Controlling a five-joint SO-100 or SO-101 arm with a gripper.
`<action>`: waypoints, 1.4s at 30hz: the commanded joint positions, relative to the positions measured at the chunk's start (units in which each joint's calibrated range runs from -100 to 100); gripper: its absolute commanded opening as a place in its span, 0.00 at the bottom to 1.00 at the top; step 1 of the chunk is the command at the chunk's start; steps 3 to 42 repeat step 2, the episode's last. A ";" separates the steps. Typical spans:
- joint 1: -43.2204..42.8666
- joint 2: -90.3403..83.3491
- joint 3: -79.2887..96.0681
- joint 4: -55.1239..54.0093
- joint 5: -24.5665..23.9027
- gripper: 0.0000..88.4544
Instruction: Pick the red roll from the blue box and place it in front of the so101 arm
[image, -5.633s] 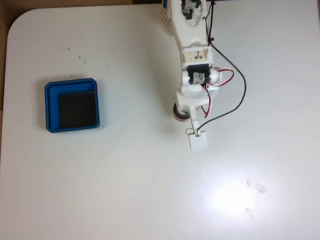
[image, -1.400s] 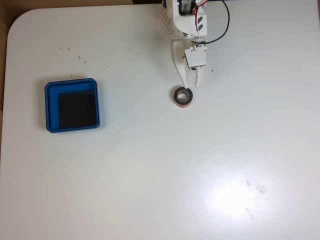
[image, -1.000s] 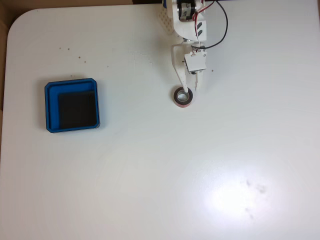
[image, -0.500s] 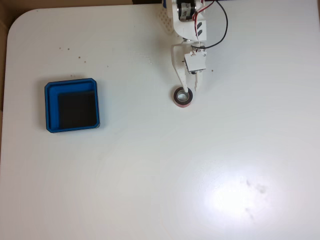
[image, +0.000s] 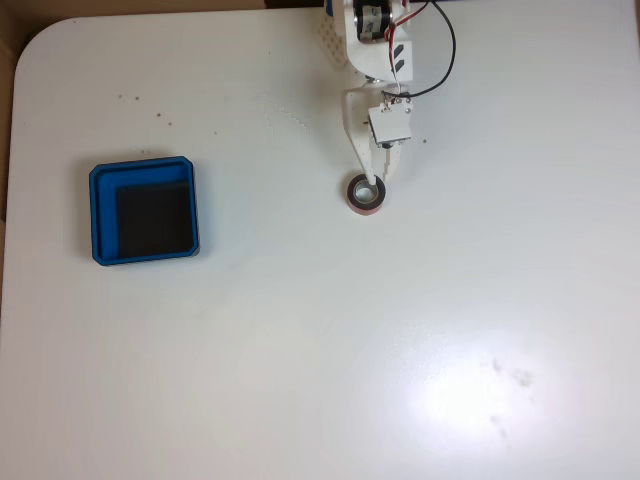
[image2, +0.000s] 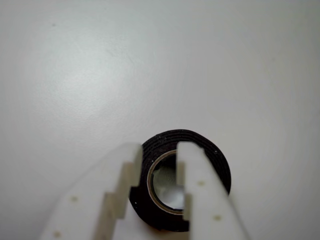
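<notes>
While flat on the table (image: 300, 350), red roll (image2: 220, 170) under narrowly parted jaws

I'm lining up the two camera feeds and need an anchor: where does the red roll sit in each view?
Fixed view: the red roll lies flat on the white table, upper centre, just below the arm, far right of the blue box.
Wrist view: the roll sits at bottom centre, looking dark.
Shared landmark: the claw, one finger over the roll's hole, one outside its wall; also the claw in the fixed view.

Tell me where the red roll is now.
In the fixed view, the red roll lies flat on the white table, at the gripper tips, far right of the blue box.
</notes>
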 joint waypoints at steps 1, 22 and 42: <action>0.21 -3.24 0.81 -1.14 0.13 0.01; 0.21 -3.24 0.81 -1.14 0.13 0.01; 0.21 -3.24 0.81 -1.14 0.13 0.01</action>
